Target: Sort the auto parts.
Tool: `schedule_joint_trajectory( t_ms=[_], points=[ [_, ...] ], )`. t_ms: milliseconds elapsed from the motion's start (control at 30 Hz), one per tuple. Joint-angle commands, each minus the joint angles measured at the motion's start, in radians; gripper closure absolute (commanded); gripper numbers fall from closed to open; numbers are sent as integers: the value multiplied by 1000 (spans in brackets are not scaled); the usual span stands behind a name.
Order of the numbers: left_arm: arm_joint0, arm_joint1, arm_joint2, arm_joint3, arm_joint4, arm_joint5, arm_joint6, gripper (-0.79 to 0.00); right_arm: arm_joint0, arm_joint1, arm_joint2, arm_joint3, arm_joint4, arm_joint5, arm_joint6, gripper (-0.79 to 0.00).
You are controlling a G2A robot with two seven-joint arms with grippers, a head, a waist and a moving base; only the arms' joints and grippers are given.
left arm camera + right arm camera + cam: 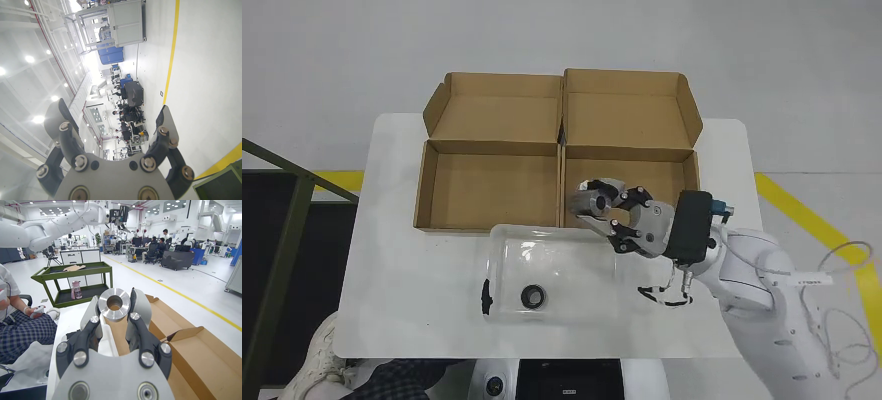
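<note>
My right gripper (600,208) is shut on a silver metal ring (114,305), holding it in the air over the seam between the clear plastic bin (504,245) and the right cardboard box (682,170). In the bin lie a black rubber ring (534,295) and a small black part (485,297) at its left wall. The left cardboard box (492,190) stands open beside the right one. My left gripper (112,106) is open and holds nothing; it points out into the room, raised well above the table.
Both boxes have their lids folded back toward the table's far edge. A thin black looped cable hangs from the right arm's wrist. A green cart (75,275) stands off the table's left side.
</note>
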Motion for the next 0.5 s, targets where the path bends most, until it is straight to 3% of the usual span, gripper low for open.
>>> schedule_joint_trajectory(
  t_ms=[0, 467],
  points=[
    [0, 0, 0, 0, 0, 0, 0, -785, -3, 1, 8, -5, 6, -3, -8, 0],
    [0, 0, 0, 0, 0, 0, 0, -785, -8, 2, 16, -9, 13, -4, -17, 0]
  ],
)
